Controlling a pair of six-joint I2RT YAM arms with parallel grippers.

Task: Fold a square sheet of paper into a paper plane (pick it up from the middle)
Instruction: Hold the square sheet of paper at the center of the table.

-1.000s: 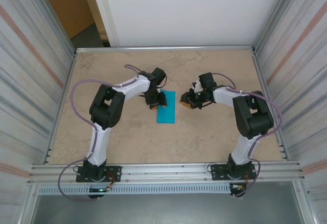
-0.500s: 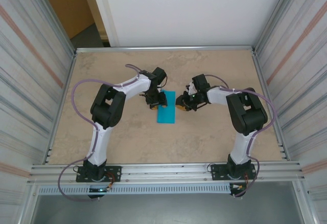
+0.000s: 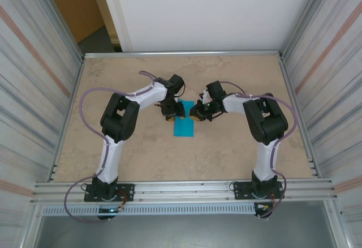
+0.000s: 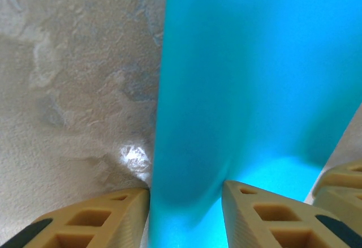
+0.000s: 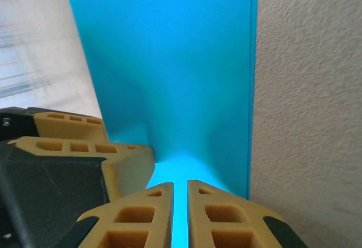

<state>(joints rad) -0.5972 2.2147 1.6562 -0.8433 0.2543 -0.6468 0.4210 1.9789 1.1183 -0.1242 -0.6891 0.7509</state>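
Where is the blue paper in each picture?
Top view: the blue paper lies near the middle of the table.
Left wrist view: the blue paper covers the middle and right, with the table on the left.
Right wrist view: the blue paper covers the top middle, with the table on the right.
Shared landmark: the beige marbled table beside the paper's straight edge.

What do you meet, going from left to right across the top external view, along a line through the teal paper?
left arm's elbow → left claw → teal paper → right claw → right arm's elbow
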